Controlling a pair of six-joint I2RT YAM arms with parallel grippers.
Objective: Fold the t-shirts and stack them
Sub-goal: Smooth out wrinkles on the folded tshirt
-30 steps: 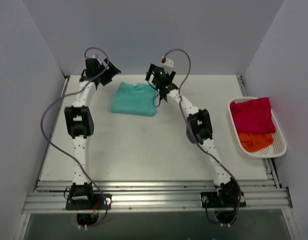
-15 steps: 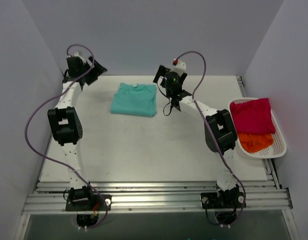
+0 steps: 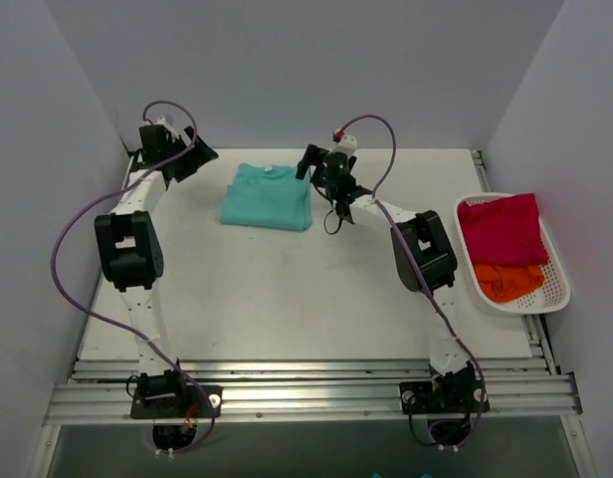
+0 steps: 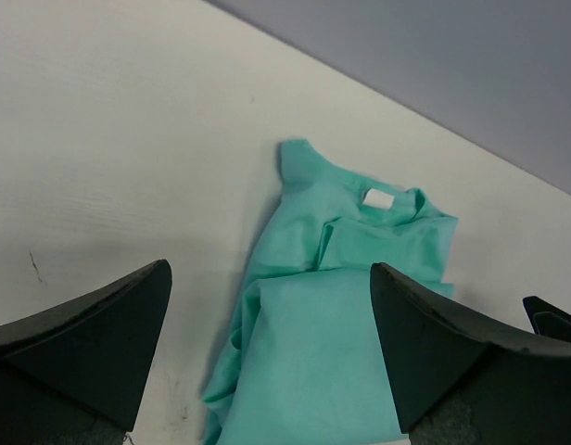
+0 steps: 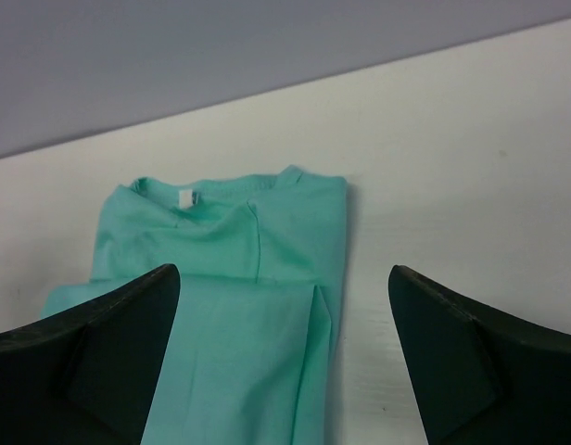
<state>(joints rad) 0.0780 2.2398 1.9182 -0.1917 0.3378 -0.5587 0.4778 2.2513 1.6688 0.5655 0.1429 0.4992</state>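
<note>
A teal t-shirt [image 3: 269,197] lies folded into a rectangle at the back of the table, collar and white label toward the rear wall. My left gripper [image 3: 192,159] hovers left of it, open, nothing between the fingers; its wrist view shows the shirt [image 4: 350,306] below the gripper [image 4: 269,269]. My right gripper [image 3: 310,162] hangs open at the shirt's right rear corner; in its wrist view the gripper [image 5: 284,269] frames the right edge of the fold [image 5: 239,278]. A magenta-red t-shirt [image 3: 501,227] and an orange t-shirt [image 3: 508,282] lie crumpled in the basket.
A white slotted plastic basket [image 3: 563,289] stands at the right edge of the table. Grey walls close in the back and both sides. A metal rail [image 3: 306,383] with the arm bases runs along the near edge.
The left gripper drew back left toward the rear corner. The right arm's elbow swung out to the right, and its gripper went right, then came back toward the shirt's corner. The teal shirt stayed put.
</note>
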